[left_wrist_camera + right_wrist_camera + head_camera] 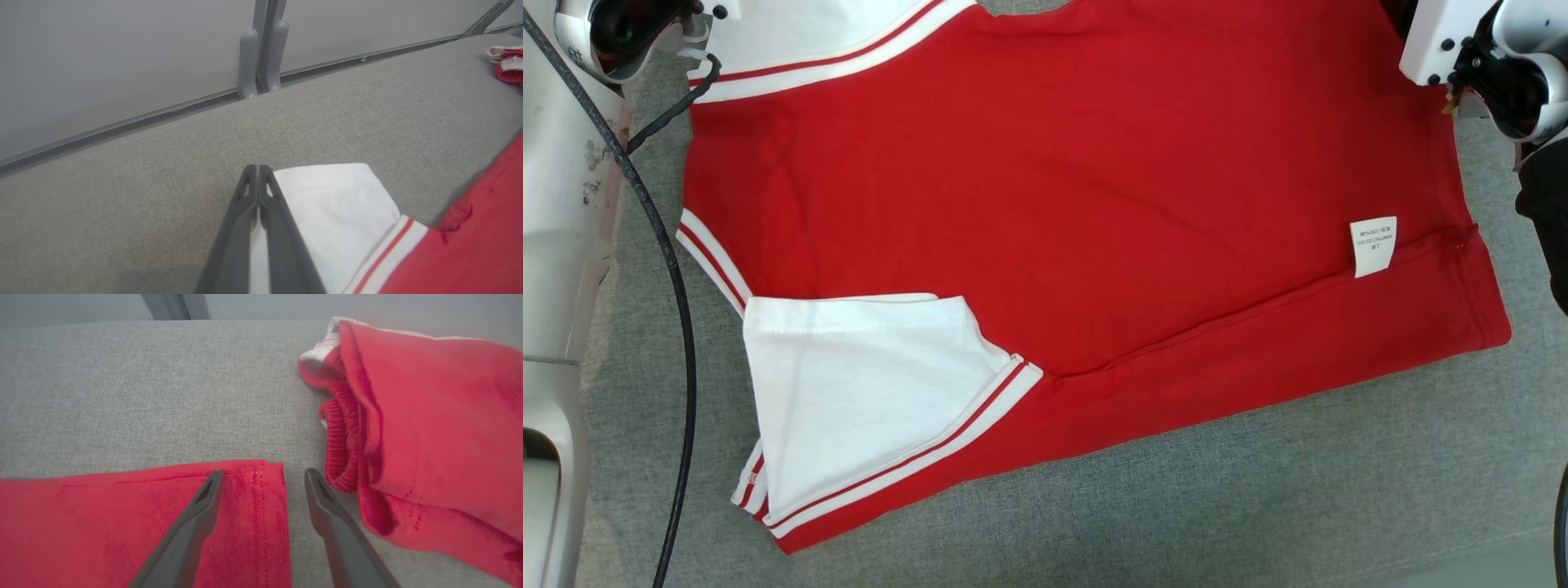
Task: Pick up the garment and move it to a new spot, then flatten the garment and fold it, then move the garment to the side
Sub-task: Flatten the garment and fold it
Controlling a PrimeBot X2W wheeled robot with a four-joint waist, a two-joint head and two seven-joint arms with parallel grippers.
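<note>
Currently mid-flatten by the look of it. The red garment (pixel 1054 204) lies spread on the grey worktop (pixel 1258 506), mostly smooth, with one long crease running toward the hem. The near white sleeve (pixel 866 384) is tucked in against the body.

Left end effector (pixel 257 167) is closed tip to tip at the edge of the far white sleeve (pixel 335 204). White cloth shows in the slot between the fingers, so the sleeve is likely pinched.

Right end effector (pixel 263 475) is open and holds nothing. It straddles the hem corner (pixel 265 498), one finger over red cloth, the other over bare worktop.

Suggested: the right one drops low and closes on that corner only, clear of the second red bundle (pixel 429 416) just beside it. Both ends then pull apart, low and even, to take out the crease.
</note>
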